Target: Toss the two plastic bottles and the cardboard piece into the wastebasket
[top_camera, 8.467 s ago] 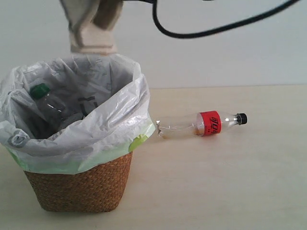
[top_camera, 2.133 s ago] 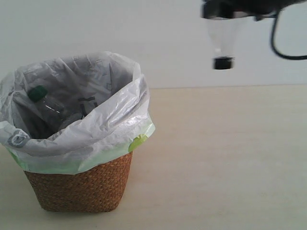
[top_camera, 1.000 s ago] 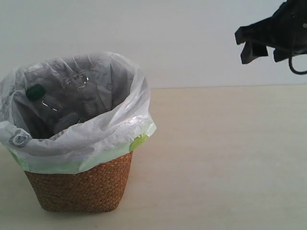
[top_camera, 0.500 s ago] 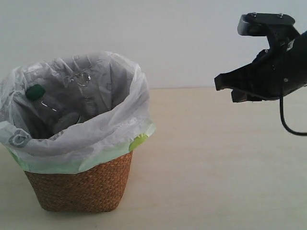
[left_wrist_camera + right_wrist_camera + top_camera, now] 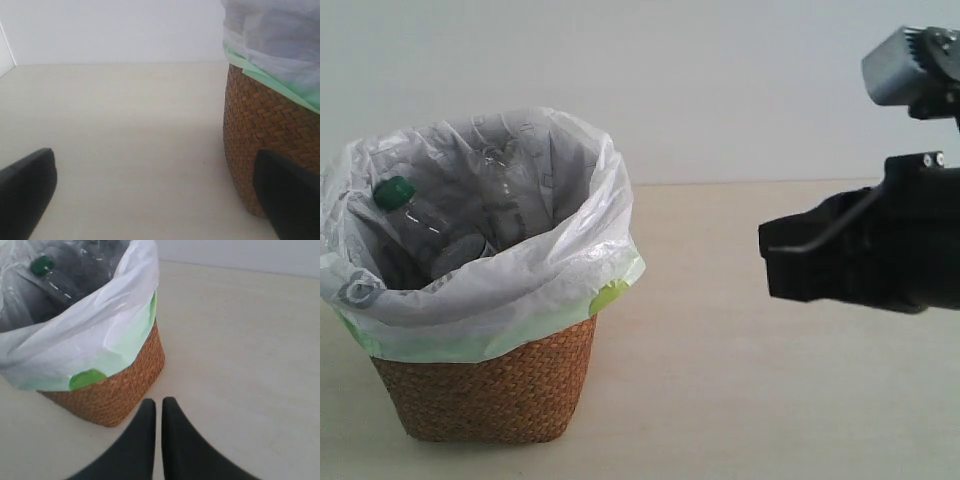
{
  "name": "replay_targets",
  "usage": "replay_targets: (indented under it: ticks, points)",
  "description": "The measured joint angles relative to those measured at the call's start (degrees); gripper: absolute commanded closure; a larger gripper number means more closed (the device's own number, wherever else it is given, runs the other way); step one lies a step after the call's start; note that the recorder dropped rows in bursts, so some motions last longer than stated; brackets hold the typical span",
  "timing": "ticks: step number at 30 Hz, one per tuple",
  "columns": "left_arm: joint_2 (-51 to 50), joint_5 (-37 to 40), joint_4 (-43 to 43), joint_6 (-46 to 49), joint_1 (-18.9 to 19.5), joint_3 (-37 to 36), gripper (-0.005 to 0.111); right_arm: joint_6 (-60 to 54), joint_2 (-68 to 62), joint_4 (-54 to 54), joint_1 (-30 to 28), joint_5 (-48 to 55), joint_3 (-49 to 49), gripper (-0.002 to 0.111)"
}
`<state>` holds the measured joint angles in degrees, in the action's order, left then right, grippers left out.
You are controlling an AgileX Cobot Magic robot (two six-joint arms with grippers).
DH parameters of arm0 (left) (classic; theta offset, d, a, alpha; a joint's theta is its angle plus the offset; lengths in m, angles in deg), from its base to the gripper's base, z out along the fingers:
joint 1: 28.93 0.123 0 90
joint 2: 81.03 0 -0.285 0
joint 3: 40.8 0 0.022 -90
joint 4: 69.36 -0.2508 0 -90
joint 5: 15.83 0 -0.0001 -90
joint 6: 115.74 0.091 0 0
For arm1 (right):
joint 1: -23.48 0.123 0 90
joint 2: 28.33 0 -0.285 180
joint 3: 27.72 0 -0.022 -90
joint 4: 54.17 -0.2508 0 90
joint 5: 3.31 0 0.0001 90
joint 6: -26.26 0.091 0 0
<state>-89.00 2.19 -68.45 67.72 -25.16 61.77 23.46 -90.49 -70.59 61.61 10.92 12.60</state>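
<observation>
Wastebasket (image 5: pixel 485 385): one brown woven wicker basket lined with a crinkly white plastic bag, stood upright near the front left corner of the pale beige bench (image 5: pixel 750 400)
Bottles: two counted inside the bag; the larger clear plastic bottle with the green cap (image 5: pixel 412 212) is leaned cap-up, and a second clear plastic bottle (image 5: pixel 492 165) is made out behind it, label hidden
Cardboard: no moulded cardboard piece is seen; whether it lies under the bottles cannot be told
Right pincer (image 5: pixel 158 402): clenched on nothing, held toward the right edge, well apart from the basket
Left pincer (image 5: pixel 155 160): released, fingers spread wide, nothing between them, just beside the wicker wall, so the nearer arm
Bearing: the basket lies leftward from the right pincer; no throw is judged left to make
</observation>
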Motion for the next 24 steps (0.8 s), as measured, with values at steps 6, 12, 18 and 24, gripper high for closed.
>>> replay_targets:
  ticks: [6,12,18,24]
  points:
    - [0.0,0.0,0.0,0.0,0.0,0.0,-0.001,0.0,5.9,-0.1,0.7,7.6,0.4,0.108]
    - [0.0,0.0,0.0,0.0,0.0,0.0,-0.001,0.0,8.0,-0.1,0.7,7.9,0.4,0.108]
    - [0.0,0.0,0.0,0.0,0.0,0.0,-0.001,0.0,8.3,0.3,0.7,7.9,0.4,0.108]
    - [0.0,0.0,0.0,0.0,0.0,0.0,-0.001,-0.1,8.3,0.5,0.7,7.7,0.6,0.108]
